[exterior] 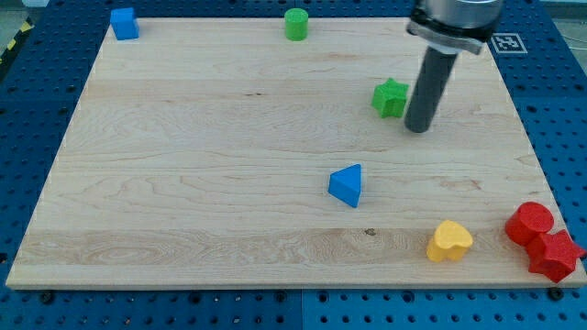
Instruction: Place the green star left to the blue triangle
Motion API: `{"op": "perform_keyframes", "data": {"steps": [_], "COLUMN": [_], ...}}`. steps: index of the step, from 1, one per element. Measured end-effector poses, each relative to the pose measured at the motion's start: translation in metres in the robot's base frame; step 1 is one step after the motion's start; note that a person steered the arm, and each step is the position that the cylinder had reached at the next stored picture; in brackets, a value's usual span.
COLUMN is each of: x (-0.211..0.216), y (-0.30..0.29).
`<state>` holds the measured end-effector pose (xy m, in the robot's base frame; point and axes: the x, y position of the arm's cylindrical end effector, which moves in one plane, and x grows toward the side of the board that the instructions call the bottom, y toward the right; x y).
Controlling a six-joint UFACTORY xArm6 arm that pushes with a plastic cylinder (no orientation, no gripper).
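Wooden board (183,183): pale, lying on a blue perforated table (27,92).
Rod: dark, upright, no jaws, holding nothing; my tip (417,128) sits just right of the green star (391,97), contact uncertain.
Red blocks (541,240): two, touching, bottom-right corner.
Yellow heart (449,240): just left of them.
Blue triangle (347,184): below and left of the star.
Blue cube (124,23): top-left corner.
Green cylinder (295,24): top edge.
Black-and-white marker tag (507,41): top right, no readable writing.
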<state>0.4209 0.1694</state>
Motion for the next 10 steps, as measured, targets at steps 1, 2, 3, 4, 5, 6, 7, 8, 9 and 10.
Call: {"op": "perform_keyframes", "data": {"steps": [1, 2, 3, 4, 5, 6, 7, 8, 9, 10], "x": [-0.015, -0.047, -0.064, -0.068, -0.064, -0.057, -0.053, -0.053, -0.053, -0.053], "y": [0.026, 0.030, 0.017, -0.021, -0.072, -0.119, -0.163, -0.165, -0.165, -0.165]}}
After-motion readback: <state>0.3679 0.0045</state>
